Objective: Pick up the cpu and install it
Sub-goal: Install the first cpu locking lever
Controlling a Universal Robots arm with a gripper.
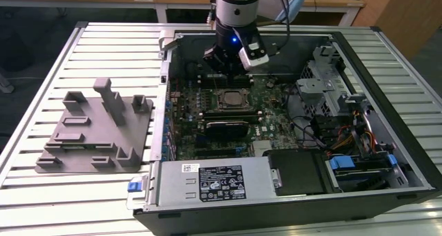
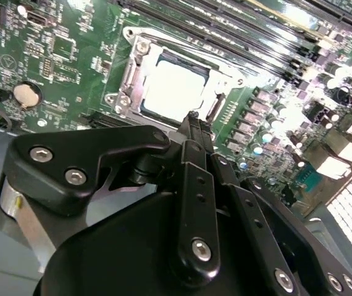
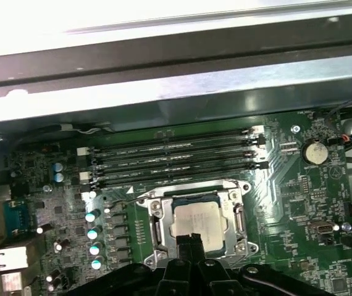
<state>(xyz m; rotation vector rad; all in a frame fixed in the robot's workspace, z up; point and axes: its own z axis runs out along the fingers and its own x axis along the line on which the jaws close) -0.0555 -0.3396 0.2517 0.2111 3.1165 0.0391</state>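
Note:
The cpu (image 1: 231, 98) lies flat in the motherboard socket (image 1: 217, 102) inside the open computer case, silver top up. Both wrist views show the cpu (image 2: 173, 89) (image 3: 202, 220) seated within the socket's metal frame (image 2: 133, 74) (image 3: 157, 228). My gripper (image 1: 221, 69) hangs above the board, a little behind the socket toward the memory slots. Its black fingertips (image 2: 193, 123) (image 3: 189, 242) are pressed together with nothing between them, just off the cpu's edge and not touching it.
The open case (image 1: 386, 117) lies on a slatted metal table (image 1: 111, 44). A grey plastic tray with upright pegs (image 1: 97, 127) sits to the exterior view's left. Memory sticks (image 3: 176, 161), cables (image 1: 359, 137), a drive cage and the power supply (image 1: 214, 181) crowd the case.

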